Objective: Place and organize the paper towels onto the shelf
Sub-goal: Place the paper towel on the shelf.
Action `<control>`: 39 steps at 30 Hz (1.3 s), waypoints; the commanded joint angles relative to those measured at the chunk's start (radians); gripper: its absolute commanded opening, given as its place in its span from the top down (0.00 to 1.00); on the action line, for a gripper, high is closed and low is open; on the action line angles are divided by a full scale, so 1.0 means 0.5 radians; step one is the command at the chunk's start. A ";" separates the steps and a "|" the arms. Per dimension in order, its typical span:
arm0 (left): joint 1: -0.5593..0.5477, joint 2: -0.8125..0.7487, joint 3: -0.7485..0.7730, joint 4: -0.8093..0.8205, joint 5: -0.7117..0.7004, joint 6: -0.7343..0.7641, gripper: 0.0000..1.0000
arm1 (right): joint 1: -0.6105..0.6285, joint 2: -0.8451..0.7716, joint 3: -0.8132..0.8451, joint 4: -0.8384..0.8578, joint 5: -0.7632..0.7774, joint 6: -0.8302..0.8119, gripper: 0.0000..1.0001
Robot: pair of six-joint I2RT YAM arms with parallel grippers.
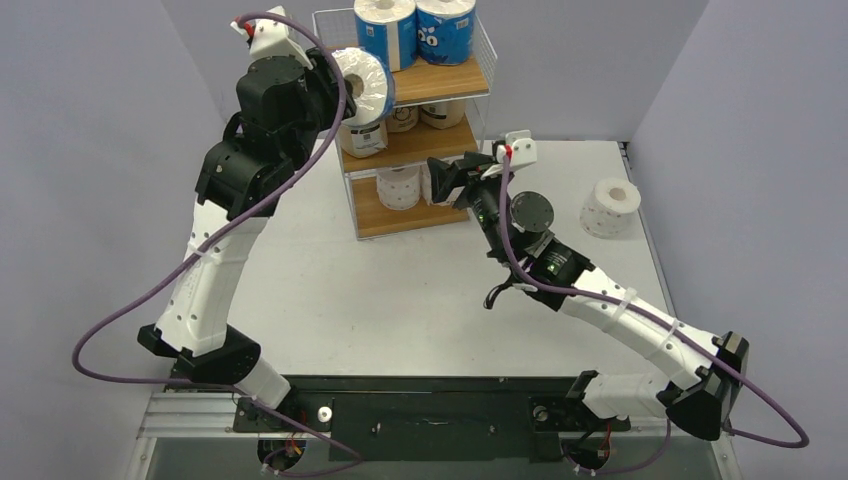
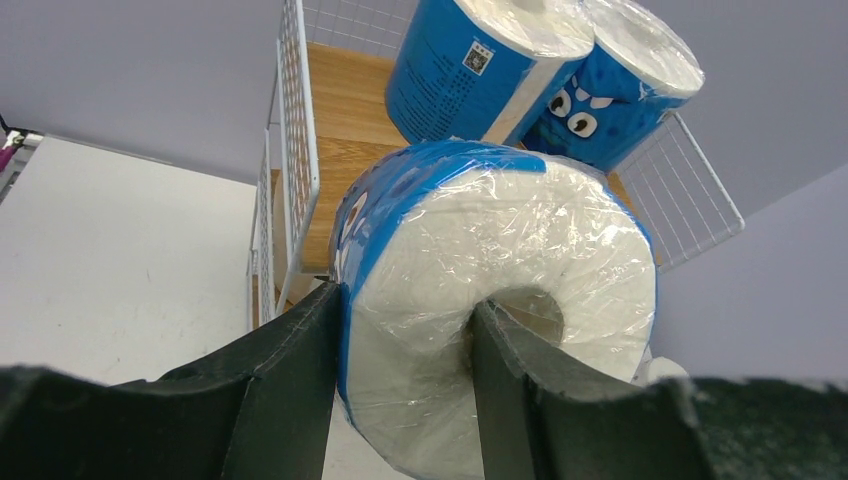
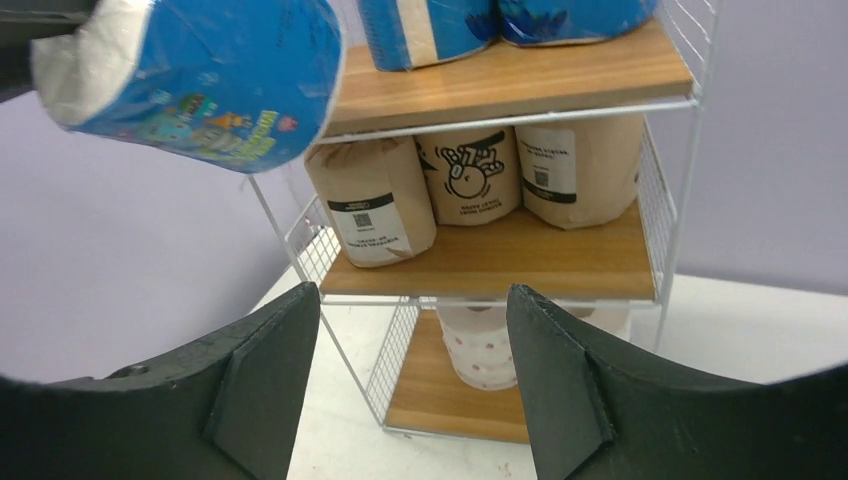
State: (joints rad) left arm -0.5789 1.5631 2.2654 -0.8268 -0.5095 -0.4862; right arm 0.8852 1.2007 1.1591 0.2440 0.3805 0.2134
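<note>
Beside shelf, glossy blue-wrapped roll, perhaps squashed

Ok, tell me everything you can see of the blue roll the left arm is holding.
The blue roll is short and fat, in shiny plastic wrap, blue printed around its side and clear over the white end face with its hollow core. It hangs in the air, tipped on its side, beside the left end of the top board of the shelf. The left gripper pinches its wall: one finger inside the core, the other outside.
</note>
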 commanded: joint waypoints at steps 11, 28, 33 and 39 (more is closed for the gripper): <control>0.164 0.192 0.333 0.140 0.151 -0.021 0.80 | -0.082 0.386 0.461 0.280 -0.382 -0.041 0.36; 0.230 0.254 0.376 0.153 0.231 -0.045 0.78 | -0.131 0.857 1.072 0.032 -0.471 0.030 0.36; 0.239 0.263 0.397 0.151 0.244 -0.041 0.75 | -0.132 0.944 1.178 0.005 -0.496 0.041 0.36; 0.240 0.278 0.396 0.149 0.269 -0.043 0.70 | -0.132 1.035 1.272 -0.012 -0.518 0.066 0.36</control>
State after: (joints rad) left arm -0.4629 1.7000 2.4187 -0.8280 -0.3939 -0.4942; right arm 0.8242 1.7027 1.7363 0.2279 0.1474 0.2283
